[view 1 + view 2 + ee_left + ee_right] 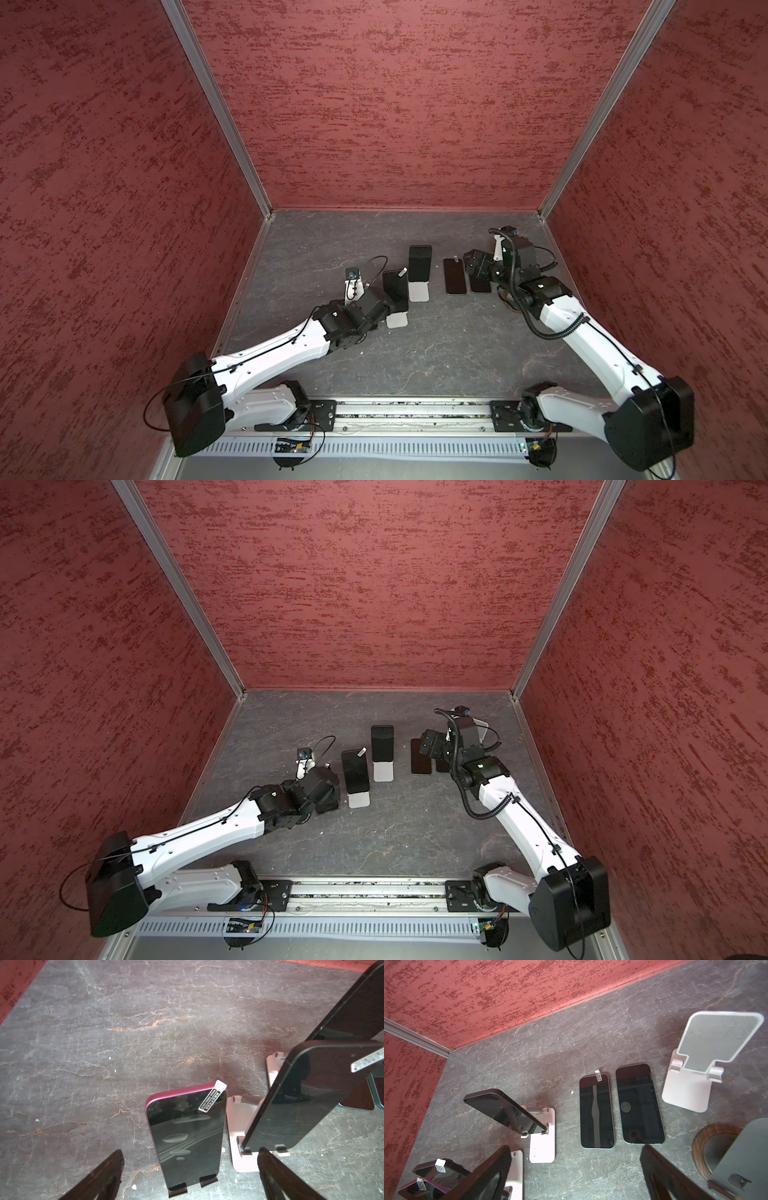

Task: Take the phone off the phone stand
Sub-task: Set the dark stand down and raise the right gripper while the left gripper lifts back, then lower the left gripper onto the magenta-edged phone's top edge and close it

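**Both end effectors open, magenta phone in its stand**

Your left end effector (190, 1151) stood wide open and held nothing. In the left wrist view the magenta phone (187, 1136) showed between its fingers (99, 1176), untouched. That phone leaned in its dark phone stand (177, 1188) on the counter (83, 1064), just beside a black phone (301, 1105) on a pink stand (236, 1126). Your right end effector (575, 1148) was also fully open and empty. Near it a stickered phone (597, 1111) and a plain phone (639, 1105) lay flat side by side, next to an empty pink stand (685, 1088).
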Robot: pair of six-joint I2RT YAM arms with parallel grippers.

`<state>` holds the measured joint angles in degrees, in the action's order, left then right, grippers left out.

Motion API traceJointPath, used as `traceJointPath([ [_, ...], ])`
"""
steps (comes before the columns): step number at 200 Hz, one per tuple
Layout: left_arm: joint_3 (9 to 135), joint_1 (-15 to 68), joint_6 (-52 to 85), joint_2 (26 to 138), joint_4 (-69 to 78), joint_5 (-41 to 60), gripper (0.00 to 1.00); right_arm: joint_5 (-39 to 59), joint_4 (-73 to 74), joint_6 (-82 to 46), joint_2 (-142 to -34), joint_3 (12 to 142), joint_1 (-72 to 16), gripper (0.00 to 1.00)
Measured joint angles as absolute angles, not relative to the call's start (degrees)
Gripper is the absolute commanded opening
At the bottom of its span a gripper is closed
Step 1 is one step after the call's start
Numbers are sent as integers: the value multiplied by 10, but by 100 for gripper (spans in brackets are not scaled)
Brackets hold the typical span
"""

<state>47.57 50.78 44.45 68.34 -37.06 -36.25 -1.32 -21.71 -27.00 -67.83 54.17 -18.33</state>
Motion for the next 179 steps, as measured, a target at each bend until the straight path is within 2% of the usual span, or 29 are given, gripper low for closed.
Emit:
traceJointPath([
  [179,505,485,476,797,-393,-343,93,-13,-203,-227,-709,512,-183,99],
])
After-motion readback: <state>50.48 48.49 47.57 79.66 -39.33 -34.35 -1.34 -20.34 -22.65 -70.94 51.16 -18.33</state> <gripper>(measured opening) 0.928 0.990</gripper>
